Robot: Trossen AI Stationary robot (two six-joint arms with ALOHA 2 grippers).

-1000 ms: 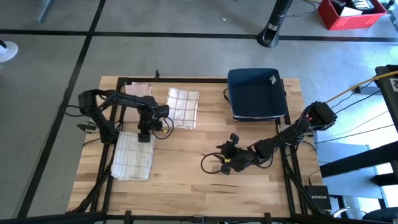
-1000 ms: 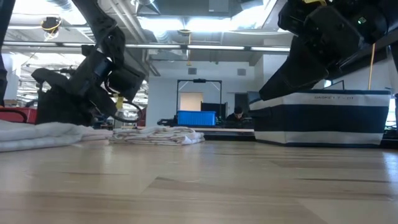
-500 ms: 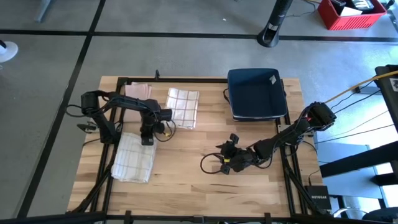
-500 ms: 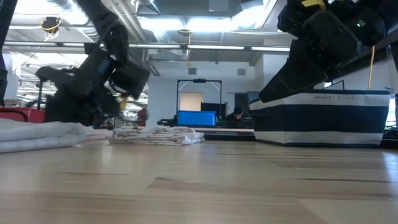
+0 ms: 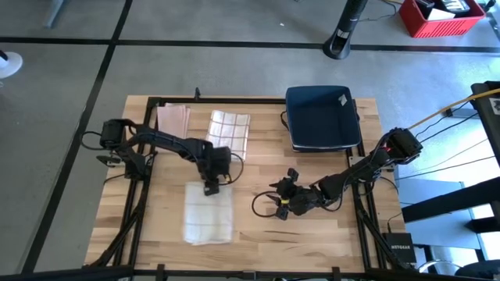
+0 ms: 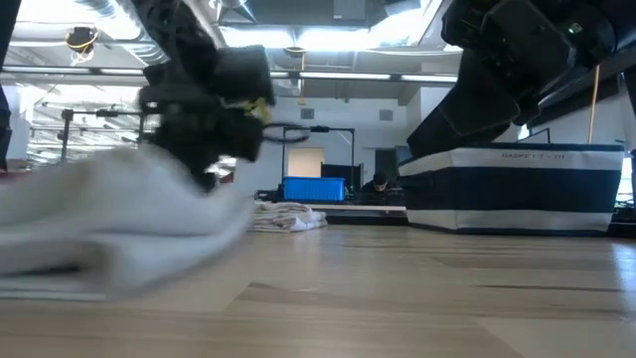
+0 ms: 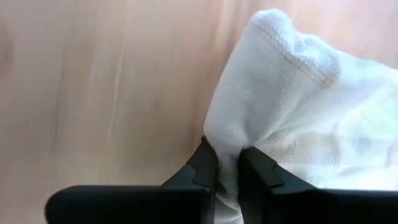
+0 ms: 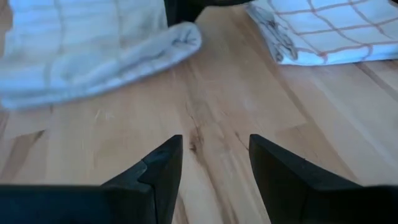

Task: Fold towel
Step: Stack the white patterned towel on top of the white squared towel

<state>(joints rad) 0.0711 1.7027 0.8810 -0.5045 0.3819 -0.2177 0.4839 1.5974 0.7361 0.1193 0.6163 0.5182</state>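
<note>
The left gripper (image 5: 209, 187) pinches the towel (image 5: 208, 214) at its 12 o'clock edge; no fold looks started. The right gripper (image 5: 275, 199) waits open, empty.

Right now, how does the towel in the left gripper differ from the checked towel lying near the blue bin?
The held towel is pale with faint stripes; the checked towel has bold orange lines. The held towel is pinched at its far edge by the left gripper, jaws shut on it; the checked towel lies untouched. The held towel sits at the table's middle front; the checked towel lies at the back. Both are folded.
</note>
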